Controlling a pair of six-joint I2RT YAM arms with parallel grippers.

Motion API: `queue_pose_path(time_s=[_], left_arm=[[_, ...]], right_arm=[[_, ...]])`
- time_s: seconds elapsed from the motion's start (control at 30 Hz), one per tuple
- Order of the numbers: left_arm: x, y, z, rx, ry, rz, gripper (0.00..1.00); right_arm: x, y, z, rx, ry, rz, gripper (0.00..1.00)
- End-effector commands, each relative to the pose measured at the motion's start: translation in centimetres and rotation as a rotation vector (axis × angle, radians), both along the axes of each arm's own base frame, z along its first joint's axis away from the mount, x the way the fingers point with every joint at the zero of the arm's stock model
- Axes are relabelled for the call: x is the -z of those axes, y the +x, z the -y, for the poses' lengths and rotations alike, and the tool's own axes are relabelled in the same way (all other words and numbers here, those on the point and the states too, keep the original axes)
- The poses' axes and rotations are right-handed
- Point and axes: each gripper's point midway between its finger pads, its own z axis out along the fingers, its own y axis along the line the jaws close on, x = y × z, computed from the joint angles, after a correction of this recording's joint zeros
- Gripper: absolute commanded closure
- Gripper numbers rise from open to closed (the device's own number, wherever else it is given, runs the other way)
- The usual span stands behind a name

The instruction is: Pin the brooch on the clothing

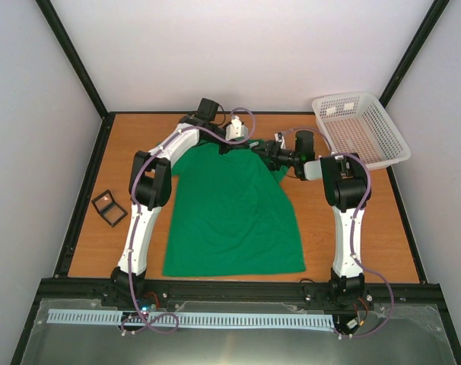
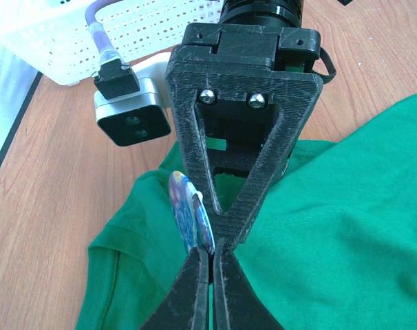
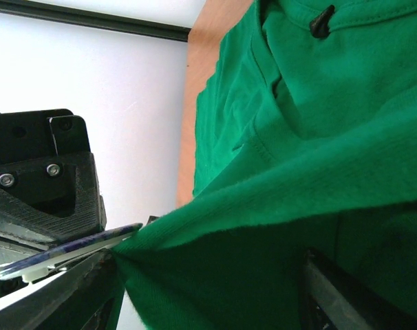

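Note:
The green T-shirt [image 1: 230, 213] lies flat on the wooden table, collar at the far end. My left gripper [image 2: 213, 251] is shut on the brooch [image 2: 184, 210], a small bluish round badge held edge-up over the shirt's shoulder [image 2: 346, 227]. My right gripper [image 1: 259, 152] meets it tip to tip; its fingers [image 2: 263, 172] are partly open at the fabric. In the right wrist view a raised fold of shirt [image 3: 318, 103] covers the jaws, the brooch's edge [image 3: 71, 249] touches the fold, and the dark collar label [image 3: 321, 22] shows.
A white perforated basket [image 1: 360, 129] stands at the far right, also in the left wrist view [image 2: 71, 34]. A small black square-framed case [image 1: 109, 207] lies at the table's left edge. Black frame posts and white walls surround the table.

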Motion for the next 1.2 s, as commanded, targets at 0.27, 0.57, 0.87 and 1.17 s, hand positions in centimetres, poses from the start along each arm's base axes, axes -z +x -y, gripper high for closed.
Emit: queue_pose_path(time_s=[0.27, 0.57, 0.87, 1.17], left_arm=[[-0.3, -4.7, 1.6, 0.140, -0.086, -0.185, 0.99], [-0.3, -4.9, 2.0, 0.138, -0.074, -0.175, 0.99], [0.4, -5.2, 2.4, 0.130, -0.037, -0.155, 0.99], [-0.1, -5.4, 2.5, 0.131, -0.043, -0.136, 0.99]], right_arm=[[-5.0, 3.0, 1.9, 0.116, 0.023, 0.212, 0.33], [-5.0, 4.0, 2.0, 0.154, 0.063, 0.158, 0.34], [-4.4, 4.5, 2.3, 0.169, 0.046, 0.100, 0.35], [-4.1, 4.8, 3.4, 0.225, 0.066, 0.079, 0.35]])
